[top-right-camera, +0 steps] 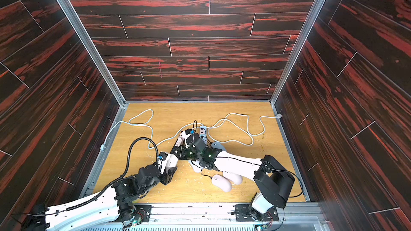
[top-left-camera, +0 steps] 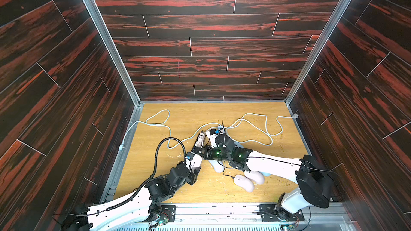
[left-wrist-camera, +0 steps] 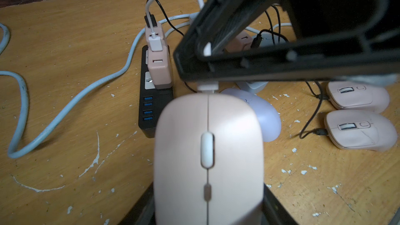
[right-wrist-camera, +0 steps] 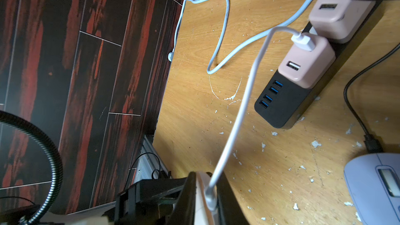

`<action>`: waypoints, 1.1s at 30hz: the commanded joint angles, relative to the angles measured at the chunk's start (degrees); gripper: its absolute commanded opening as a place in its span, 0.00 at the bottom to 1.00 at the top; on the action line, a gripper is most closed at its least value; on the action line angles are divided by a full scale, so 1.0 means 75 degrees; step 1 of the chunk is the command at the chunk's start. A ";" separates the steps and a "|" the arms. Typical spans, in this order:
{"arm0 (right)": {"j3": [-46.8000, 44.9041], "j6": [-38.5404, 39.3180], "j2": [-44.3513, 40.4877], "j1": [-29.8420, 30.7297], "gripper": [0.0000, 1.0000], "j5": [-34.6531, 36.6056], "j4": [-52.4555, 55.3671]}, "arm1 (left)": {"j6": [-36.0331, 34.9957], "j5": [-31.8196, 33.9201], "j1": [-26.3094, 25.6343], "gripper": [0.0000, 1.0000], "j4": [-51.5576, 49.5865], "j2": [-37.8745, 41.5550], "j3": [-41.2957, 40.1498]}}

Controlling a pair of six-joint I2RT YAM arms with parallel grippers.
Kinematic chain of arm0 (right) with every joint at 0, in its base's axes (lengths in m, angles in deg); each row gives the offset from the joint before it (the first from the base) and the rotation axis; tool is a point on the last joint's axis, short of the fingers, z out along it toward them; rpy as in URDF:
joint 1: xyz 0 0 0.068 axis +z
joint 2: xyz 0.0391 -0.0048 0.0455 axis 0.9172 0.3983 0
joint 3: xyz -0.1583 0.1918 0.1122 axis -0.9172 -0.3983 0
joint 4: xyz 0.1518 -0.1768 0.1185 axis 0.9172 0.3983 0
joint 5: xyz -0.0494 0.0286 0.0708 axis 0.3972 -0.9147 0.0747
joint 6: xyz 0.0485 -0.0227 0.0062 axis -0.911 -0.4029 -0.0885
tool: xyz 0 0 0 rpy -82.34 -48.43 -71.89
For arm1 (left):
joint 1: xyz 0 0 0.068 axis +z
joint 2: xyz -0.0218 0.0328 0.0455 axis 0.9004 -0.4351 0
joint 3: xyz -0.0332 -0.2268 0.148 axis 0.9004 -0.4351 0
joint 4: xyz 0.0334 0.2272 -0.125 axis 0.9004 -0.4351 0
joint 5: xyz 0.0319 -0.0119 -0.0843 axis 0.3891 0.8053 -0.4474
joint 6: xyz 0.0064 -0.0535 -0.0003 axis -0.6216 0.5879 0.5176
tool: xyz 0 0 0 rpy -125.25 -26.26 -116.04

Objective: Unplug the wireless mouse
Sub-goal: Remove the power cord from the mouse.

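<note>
the mouse point(left-wrist-camera: 207, 139) sits in the left pincer point(left-wrist-camera: 207, 204), gripped by its sides above the surface point(left-wrist-camera: 65, 61). the right pincer point(right-wrist-camera: 204, 191) is narrow, pinching the white plug point(left-wrist-camera: 207, 87) at the mouse's nose. the plug looks seated; the pull remains.

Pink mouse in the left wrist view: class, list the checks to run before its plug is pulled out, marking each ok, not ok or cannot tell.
1. Pink mouse gripped by the left gripper: ok.
2. Right gripper placed around the white plug at the mouse's front: ok.
3. Right gripper fully clamped on that plug: cannot tell.
4. White cable running free to the charger: ok.
5. Plug seated in the mouse, so the pull is needed: ok.
</note>
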 commanded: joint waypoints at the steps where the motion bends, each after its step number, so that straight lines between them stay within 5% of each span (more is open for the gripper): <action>1: 0.0248 -0.0005 0.0153 0.0024 0.18 -0.0183 -0.0112 | -0.0020 -0.0007 -0.0011 0.00 0.0212 0.0100 0.0019; 12: 0.0197 -0.0023 -0.0034 -0.0031 0.00 -0.0134 -0.0107 | 0.0040 0.0073 -0.0011 0.00 0.0097 0.0097 0.0043; 33: 0.0653 0.0445 -0.0345 -0.0913 0.00 -0.0136 0.0277 | 0.0157 -0.0258 -0.0011 0.00 -0.0703 -0.0107 0.0207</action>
